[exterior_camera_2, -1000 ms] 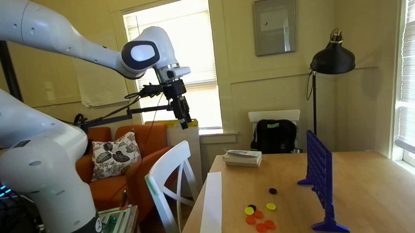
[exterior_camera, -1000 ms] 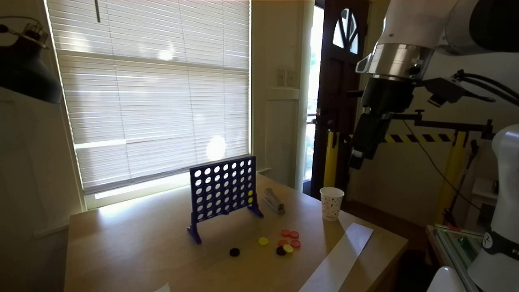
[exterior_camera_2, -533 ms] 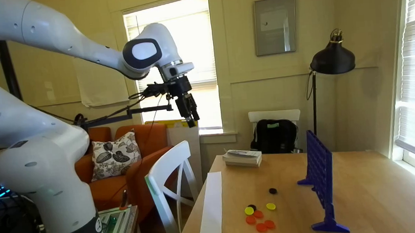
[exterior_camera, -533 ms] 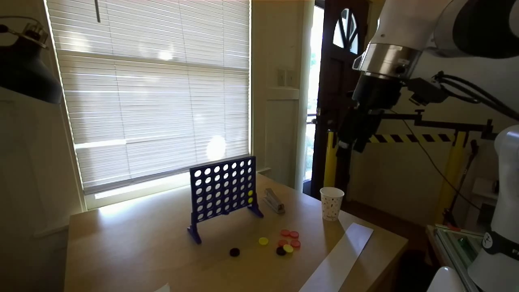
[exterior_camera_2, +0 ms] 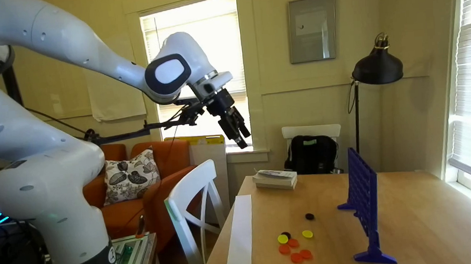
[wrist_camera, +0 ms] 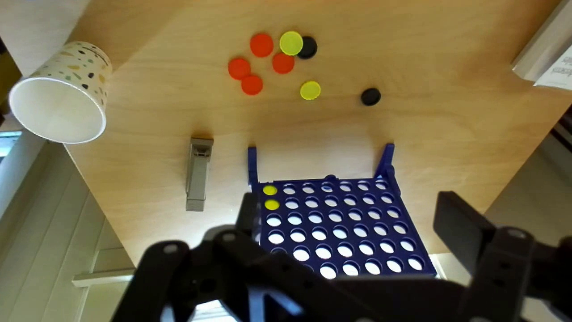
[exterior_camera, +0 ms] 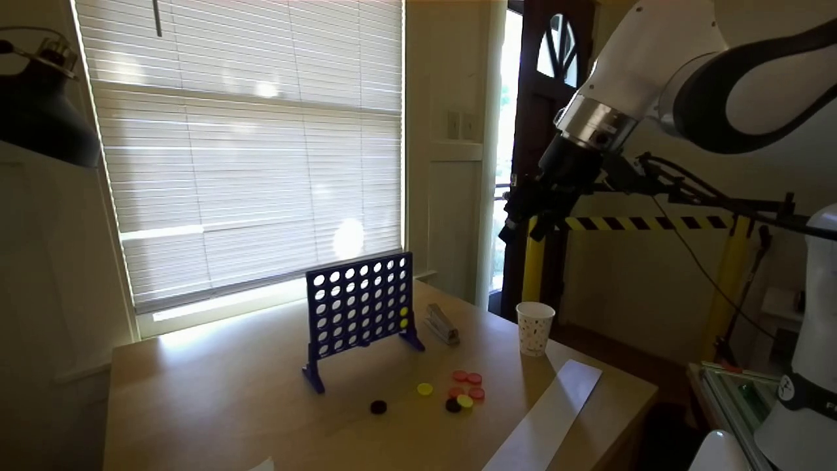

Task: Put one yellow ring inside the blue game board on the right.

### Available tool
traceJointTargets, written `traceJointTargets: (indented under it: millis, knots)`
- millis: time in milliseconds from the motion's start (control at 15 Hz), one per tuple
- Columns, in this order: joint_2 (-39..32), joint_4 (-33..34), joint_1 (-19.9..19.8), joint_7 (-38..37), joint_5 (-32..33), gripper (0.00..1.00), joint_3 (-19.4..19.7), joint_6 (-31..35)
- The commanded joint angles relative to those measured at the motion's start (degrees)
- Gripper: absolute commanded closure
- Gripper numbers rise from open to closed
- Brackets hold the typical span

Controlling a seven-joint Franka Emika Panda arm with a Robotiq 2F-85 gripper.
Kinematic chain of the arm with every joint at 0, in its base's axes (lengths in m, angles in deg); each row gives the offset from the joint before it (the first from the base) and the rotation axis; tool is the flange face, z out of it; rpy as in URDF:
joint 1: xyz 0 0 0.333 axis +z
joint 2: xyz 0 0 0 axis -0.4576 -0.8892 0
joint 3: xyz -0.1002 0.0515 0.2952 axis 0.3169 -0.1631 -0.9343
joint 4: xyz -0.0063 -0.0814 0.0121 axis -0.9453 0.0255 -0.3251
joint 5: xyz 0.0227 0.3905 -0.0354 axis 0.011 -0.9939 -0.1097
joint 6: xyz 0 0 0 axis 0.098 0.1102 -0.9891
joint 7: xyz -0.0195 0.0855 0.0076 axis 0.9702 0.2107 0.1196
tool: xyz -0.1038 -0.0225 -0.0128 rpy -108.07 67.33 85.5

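Observation:
Two loose yellow rings lie on the table. One (wrist_camera: pixel 310 90) lies by itself, also seen in both exterior views (exterior_camera: pixel 425 389) (exterior_camera_2: pixel 307 234). The other yellow ring (wrist_camera: pixel 291 43) leans on a dark token (wrist_camera: pixel 308 48). The blue game board (exterior_camera: pixel 358 297) stands upright, also in the wrist view (wrist_camera: pixel 325 224) and an exterior view (exterior_camera_2: pixel 364 193). Two yellow tokens (wrist_camera: pixel 270 190) fill the bottom two holes of one end column. My gripper (wrist_camera: pixel 353 214) is open with nothing between its fingers. It is high above the table, tilted, in both exterior views (exterior_camera: pixel 522 229) (exterior_camera_2: pixel 244 139).
Several red tokens (wrist_camera: pixel 261 45) lie near the yellow rings, with another dark token (wrist_camera: pixel 371 96) apart. A stapler (wrist_camera: pixel 199 174) lies beside the board. A paper cup (exterior_camera: pixel 535 330) and white strip (exterior_camera: pixel 546 418) are near the table edge. Books (exterior_camera_2: pixel 275 181) lie at a corner.
The arm has moved out over the table side, toward the board, and the gripper has tilted more. Its two fingers now show clearly apart. The tokens and board have not moved.

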Motion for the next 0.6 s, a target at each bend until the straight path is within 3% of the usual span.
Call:
traceJointTargets:
  millis: [0,533]
  knots:
    - [-5.34,0.32,-0.24,3.43,0.84,0.0,2.18,5.21]
    - [-17.0,6.64,0.12,15.26,1.12,0.0,8.42,-1.84]
